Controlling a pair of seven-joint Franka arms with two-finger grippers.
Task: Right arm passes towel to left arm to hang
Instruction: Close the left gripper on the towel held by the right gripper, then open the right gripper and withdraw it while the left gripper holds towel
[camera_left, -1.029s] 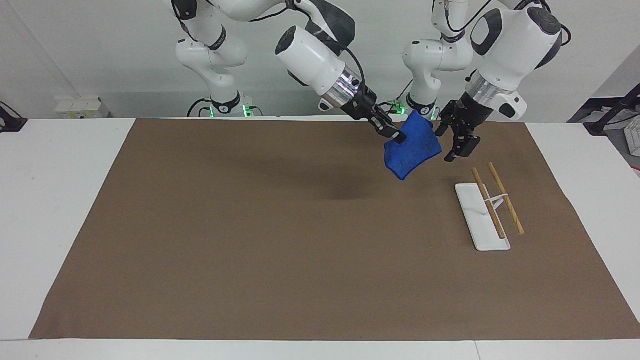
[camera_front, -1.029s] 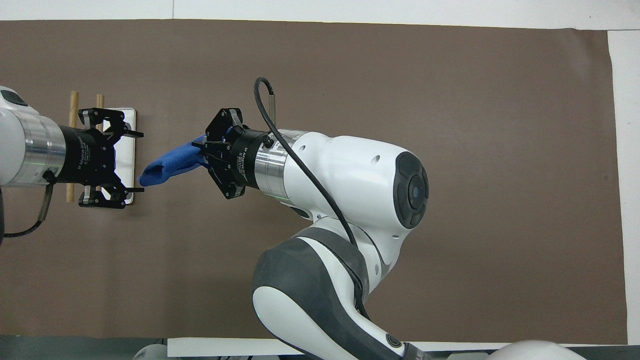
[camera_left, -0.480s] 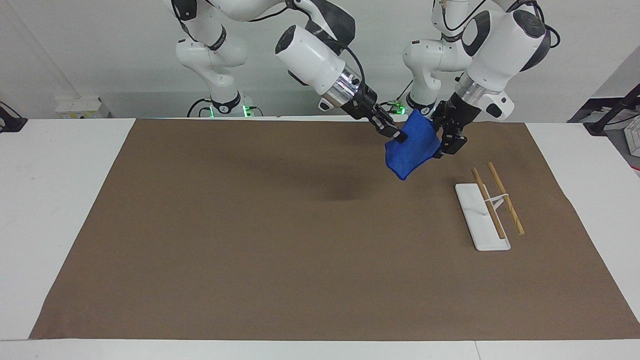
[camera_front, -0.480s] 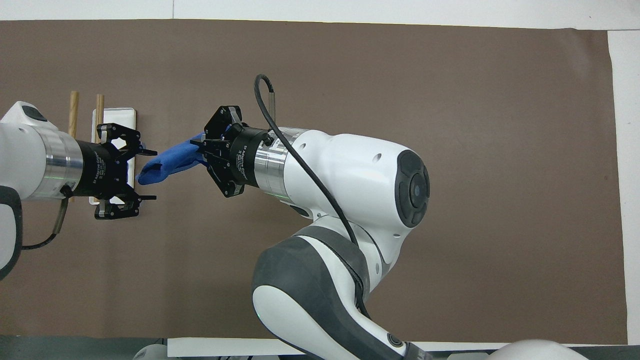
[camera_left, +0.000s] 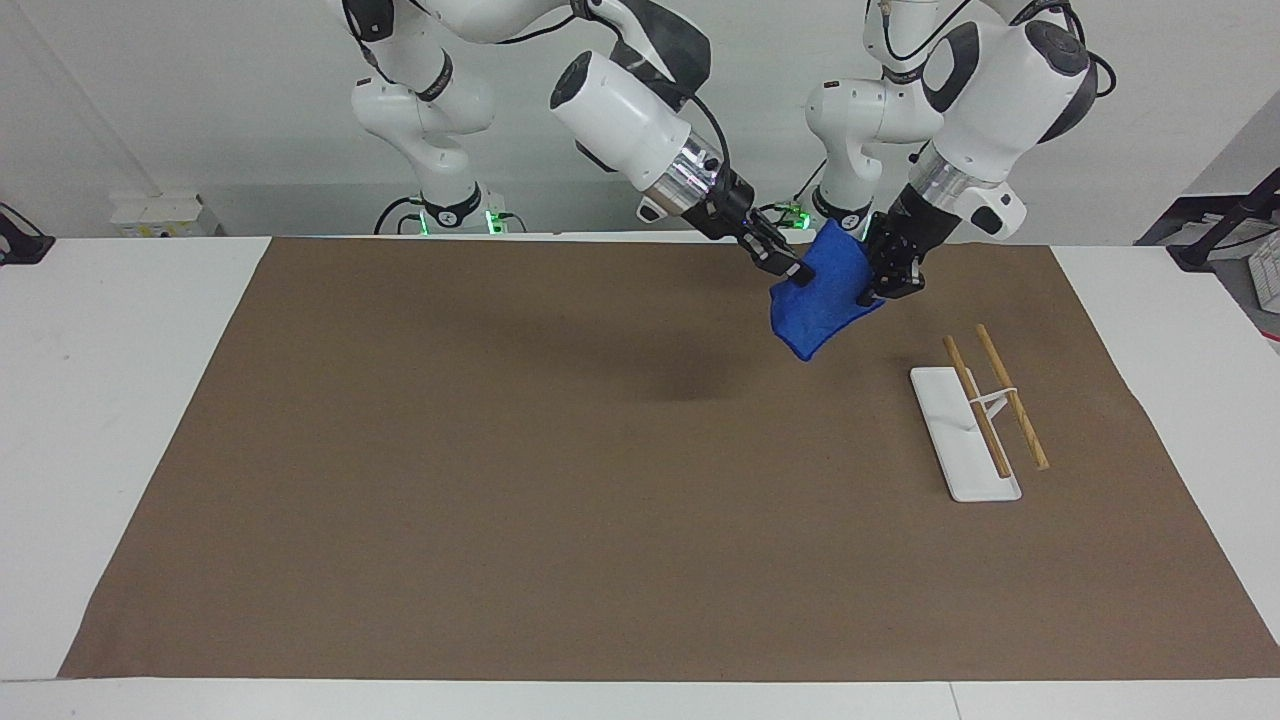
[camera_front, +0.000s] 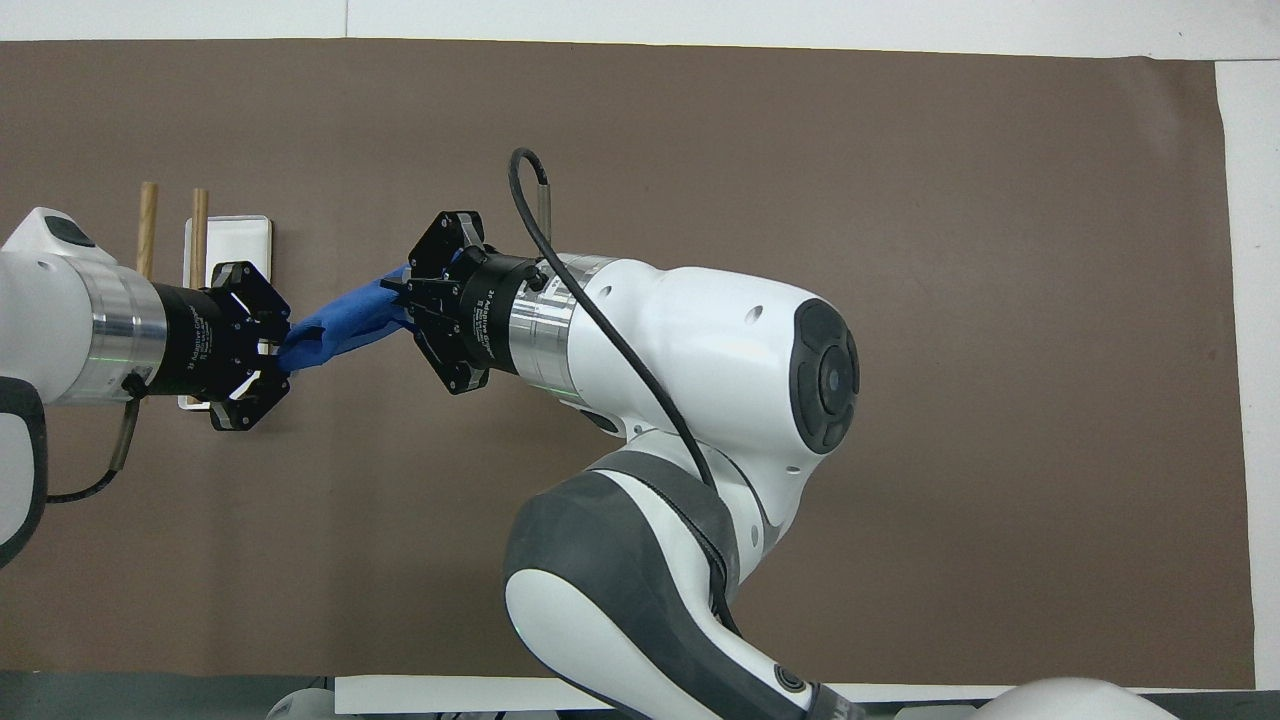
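The blue towel (camera_left: 820, 300) hangs in the air between both grippers, over the brown mat near the robots' edge. My right gripper (camera_left: 795, 272) is shut on one upper corner of it. My left gripper (camera_left: 872, 290) is shut on the towel's other edge. In the overhead view the towel (camera_front: 340, 320) stretches from the right gripper (camera_front: 400, 300) to the left gripper (camera_front: 278, 348). The towel's loop is not visible.
A white rack base (camera_left: 965, 430) with two wooden rods (camera_left: 1010, 395) stands on the brown mat (camera_left: 600, 480) toward the left arm's end of the table. In the overhead view the left gripper partly covers the rack (camera_front: 235, 240).
The left gripper moved in to the towel's free edge and closed its open fingers on it. The right gripper held the towel still.
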